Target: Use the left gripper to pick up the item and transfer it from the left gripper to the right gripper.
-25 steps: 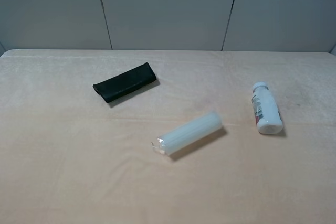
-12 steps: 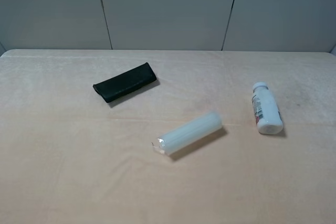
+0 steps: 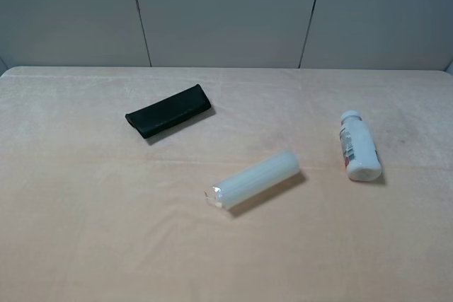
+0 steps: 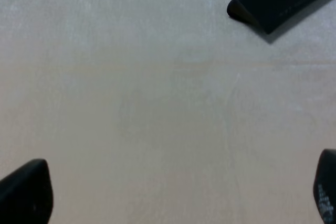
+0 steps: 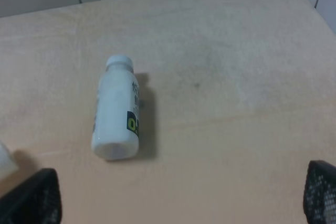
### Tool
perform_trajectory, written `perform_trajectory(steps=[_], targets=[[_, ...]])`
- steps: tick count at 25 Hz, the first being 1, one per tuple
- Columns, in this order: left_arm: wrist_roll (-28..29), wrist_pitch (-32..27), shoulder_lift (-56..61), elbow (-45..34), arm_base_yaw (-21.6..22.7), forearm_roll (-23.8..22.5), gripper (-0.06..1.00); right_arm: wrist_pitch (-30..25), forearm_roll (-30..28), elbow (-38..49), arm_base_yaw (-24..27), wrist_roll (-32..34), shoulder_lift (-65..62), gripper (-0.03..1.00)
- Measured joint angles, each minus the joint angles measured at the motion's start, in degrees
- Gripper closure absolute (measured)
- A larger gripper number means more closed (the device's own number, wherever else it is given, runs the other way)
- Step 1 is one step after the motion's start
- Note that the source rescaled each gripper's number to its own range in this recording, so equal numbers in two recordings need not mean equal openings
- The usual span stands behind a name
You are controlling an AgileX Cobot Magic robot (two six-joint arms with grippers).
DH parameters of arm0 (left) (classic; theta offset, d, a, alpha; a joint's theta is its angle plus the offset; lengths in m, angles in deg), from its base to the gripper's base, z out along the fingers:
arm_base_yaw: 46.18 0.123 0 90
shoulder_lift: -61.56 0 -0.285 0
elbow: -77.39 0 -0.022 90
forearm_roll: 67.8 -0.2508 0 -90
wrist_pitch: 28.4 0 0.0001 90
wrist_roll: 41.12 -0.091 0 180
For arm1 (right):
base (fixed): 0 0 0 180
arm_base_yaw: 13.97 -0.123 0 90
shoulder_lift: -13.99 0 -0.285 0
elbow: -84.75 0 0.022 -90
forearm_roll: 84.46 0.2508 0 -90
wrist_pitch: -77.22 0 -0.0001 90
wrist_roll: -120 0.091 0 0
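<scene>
Flat black case (image 3: 169, 110) lies left of centre on the beige tabletop (image 3: 85, 210); no lettering readable on it. Mid-table, a translucent whitish cylinder (image 3: 255, 179) on its side. Far right, white plastic bottle (image 3: 359, 146) lies on its side, cap toward the back wall, apart from everything; label shows red marks and a yellow-black patch, text too blurred to read. Left gripper (image 4: 173, 195) jaws wide apart, empty. Right gripper (image 5: 184, 198) jaws wide apart, above the table near the bottle.
</scene>
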Motion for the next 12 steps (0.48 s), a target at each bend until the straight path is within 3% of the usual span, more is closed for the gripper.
perform_trajectory(steps=[12], targets=[[0.0,0.0,0.0,0.0,0.0,0.0,-0.05,0.1,0.0,0.0,0.0,0.0,0.0,-0.03]])
